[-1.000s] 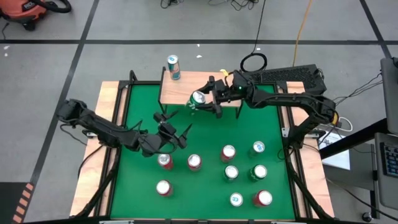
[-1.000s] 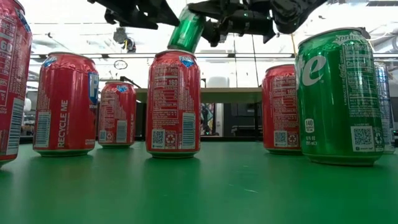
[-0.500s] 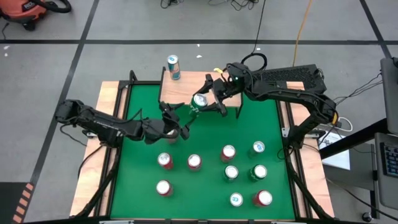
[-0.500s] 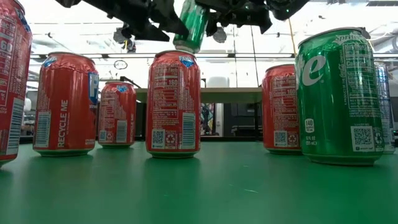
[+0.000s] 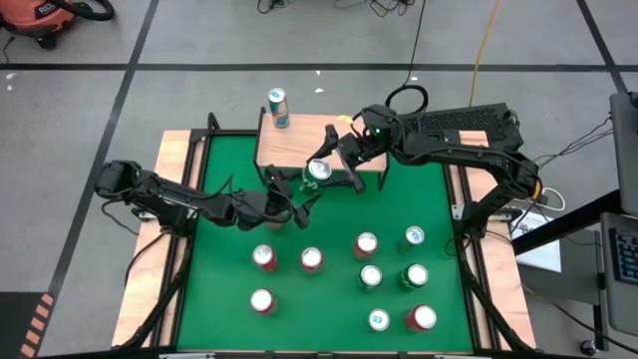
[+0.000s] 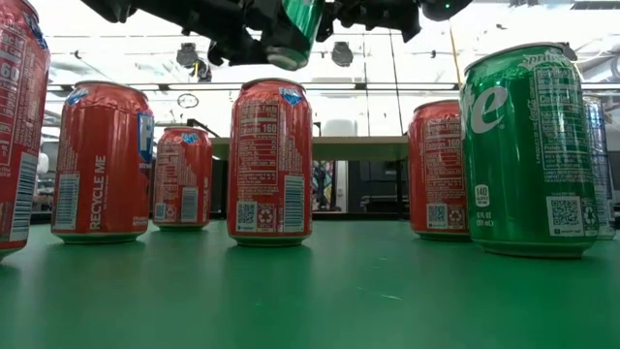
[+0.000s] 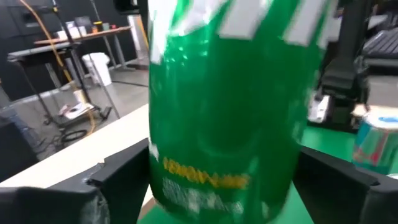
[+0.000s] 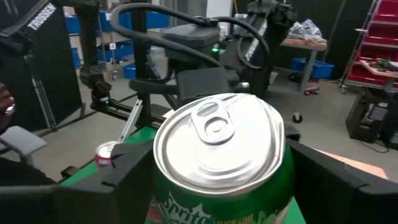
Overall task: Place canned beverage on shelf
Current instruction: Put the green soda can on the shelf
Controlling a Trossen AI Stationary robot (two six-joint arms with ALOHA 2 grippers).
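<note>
High view: right gripper [image 5: 333, 172] pinches a green can [image 5: 318, 171] in the air, at the shelf's [image 5: 289, 140] near edge. Left gripper [image 5: 292, 195], fingers spread, flanks it.

Low view: can [image 6: 295, 29] hangs tilted above the red cans [image 6: 269, 160].

Wrist views: can [image 7: 230, 99] [image 8: 219, 158] sits between each gripper's fingers.

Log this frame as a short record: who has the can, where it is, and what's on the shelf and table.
held can: green can, in the air by the shelf's near edge
right end effector: shut on the green can
left end effector: at the same can, grip unclear
shelf: one pale can at a far corner
table: ten cans standing
</note>
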